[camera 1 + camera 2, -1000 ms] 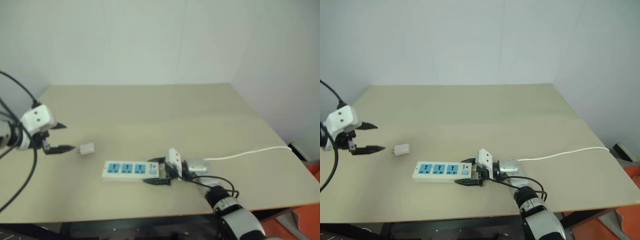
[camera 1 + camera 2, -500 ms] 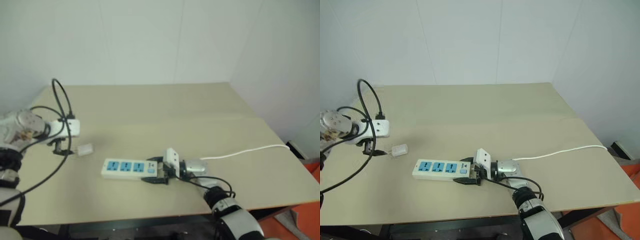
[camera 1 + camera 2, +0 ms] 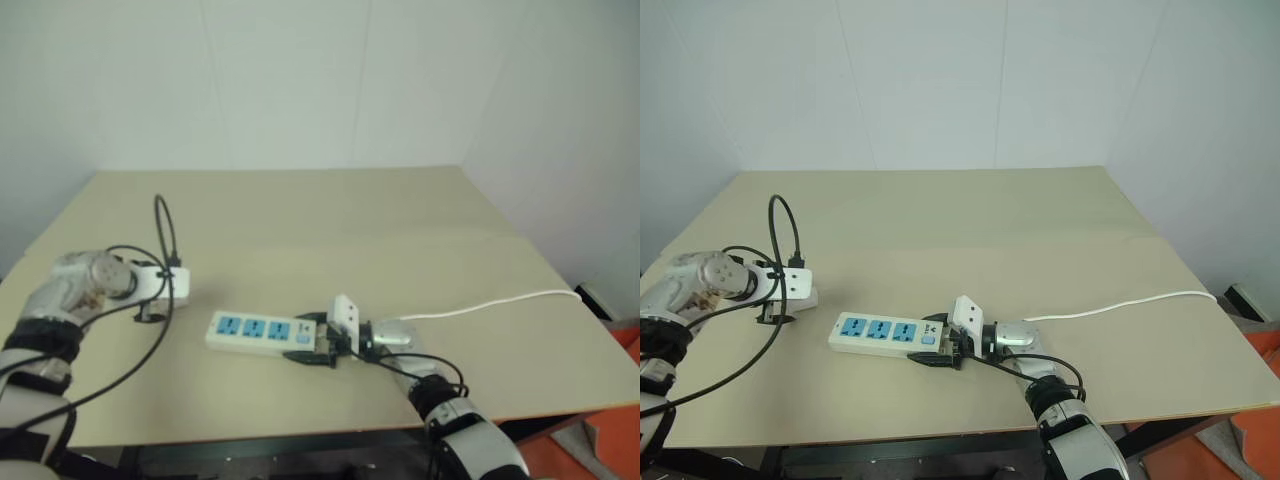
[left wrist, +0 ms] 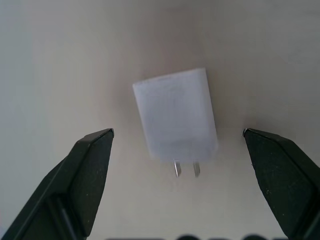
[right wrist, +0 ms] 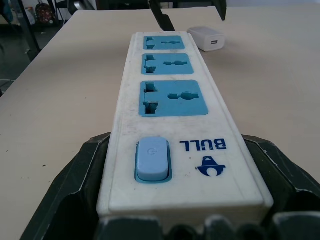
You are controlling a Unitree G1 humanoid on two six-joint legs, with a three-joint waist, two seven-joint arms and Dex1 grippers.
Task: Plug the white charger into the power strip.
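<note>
While right gripper (image 5: 185, 220) clamps switch end of power strip (image 3: 890, 334) to keep it from sliding on table (image 3: 970, 220), left gripper (image 4: 177, 145) hangs spread wide, fingers either side of white charger (image 4: 175, 116), not touching; charger lies flat just beyond strip's far end, prongs toward wrist, likely lined up for pickup

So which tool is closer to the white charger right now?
Left. The left tool hangs open astride the white charger; the right tool grips the power strip's switch end, well away.
</note>
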